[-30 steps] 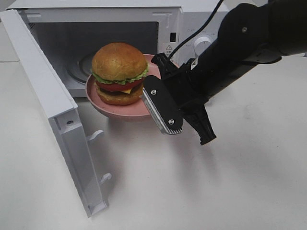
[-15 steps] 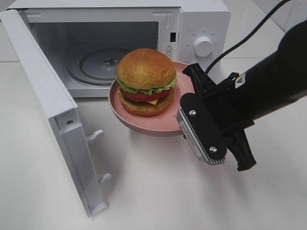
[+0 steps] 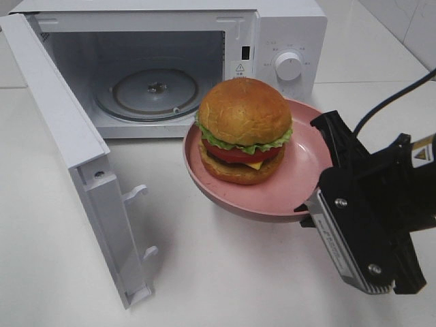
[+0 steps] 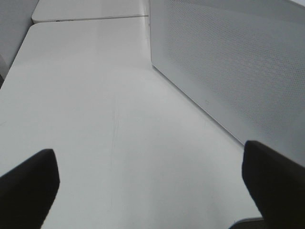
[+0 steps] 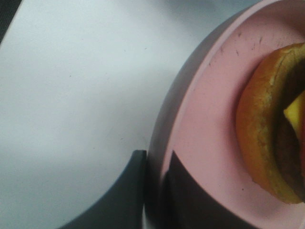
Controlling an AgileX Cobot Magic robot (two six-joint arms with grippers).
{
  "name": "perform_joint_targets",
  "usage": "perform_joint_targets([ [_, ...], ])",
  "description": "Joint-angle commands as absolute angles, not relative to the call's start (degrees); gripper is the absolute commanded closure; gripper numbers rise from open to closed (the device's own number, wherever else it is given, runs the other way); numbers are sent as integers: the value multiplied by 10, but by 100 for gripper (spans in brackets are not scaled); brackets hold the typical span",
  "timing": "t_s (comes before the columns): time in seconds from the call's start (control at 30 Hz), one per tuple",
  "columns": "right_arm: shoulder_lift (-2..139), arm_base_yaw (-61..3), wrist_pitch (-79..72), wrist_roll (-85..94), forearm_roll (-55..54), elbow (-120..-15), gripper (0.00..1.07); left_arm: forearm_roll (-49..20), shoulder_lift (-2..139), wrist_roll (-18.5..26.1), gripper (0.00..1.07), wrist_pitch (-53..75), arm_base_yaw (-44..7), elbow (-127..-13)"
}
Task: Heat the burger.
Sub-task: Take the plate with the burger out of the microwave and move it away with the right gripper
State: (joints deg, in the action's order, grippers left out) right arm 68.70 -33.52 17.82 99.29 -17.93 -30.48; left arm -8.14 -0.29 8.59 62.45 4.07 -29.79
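The burger (image 3: 244,129), with its tan bun, lettuce edge and tomato, sits on a pink plate (image 3: 300,178) held in the air in front of the open microwave (image 3: 157,88). My right gripper (image 3: 319,182) is shut on the plate's right rim. In the right wrist view its fingers (image 5: 136,188) pinch the rim of the plate (image 5: 205,143), with the burger (image 5: 264,138) just beyond. My left gripper (image 4: 152,191) is open and holds nothing, high over the table beside the microwave's perforated side wall (image 4: 228,62). It does not show in the exterior high view.
The microwave door (image 3: 75,157) swings out to the left front. A glass turntable (image 3: 155,92) lies inside the cavity. The control knob (image 3: 289,66) is on the right panel. White table (image 3: 225,272) surrounds everything.
My right gripper has carried the plate and burger rightward and toward the front, away from the microwave's opening. The turntable now shows in full.
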Motion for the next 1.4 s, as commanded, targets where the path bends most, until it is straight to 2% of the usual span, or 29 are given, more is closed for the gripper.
perform_joint_targets([
  [0.03, 640, -333, 150, 950, -156, -284, 107, -81, -14, 82, 9, 615, 40, -297],
  [0.27, 578, -333, 175, 850, -90, -253, 107, -81, -14, 82, 9, 615, 40, -297],
  [0.43, 533, -333, 219, 689, 24, -248, 107, -81, -14, 82, 9, 615, 40, -297],
  [0.87, 532, -333, 277, 301, 299, -248, 107, -81, -14, 82, 9, 615, 40, -297],
  [1.4, 547, -333, 383, -26, 407, -248, 107, -81, -14, 82, 9, 615, 40, -297],
])
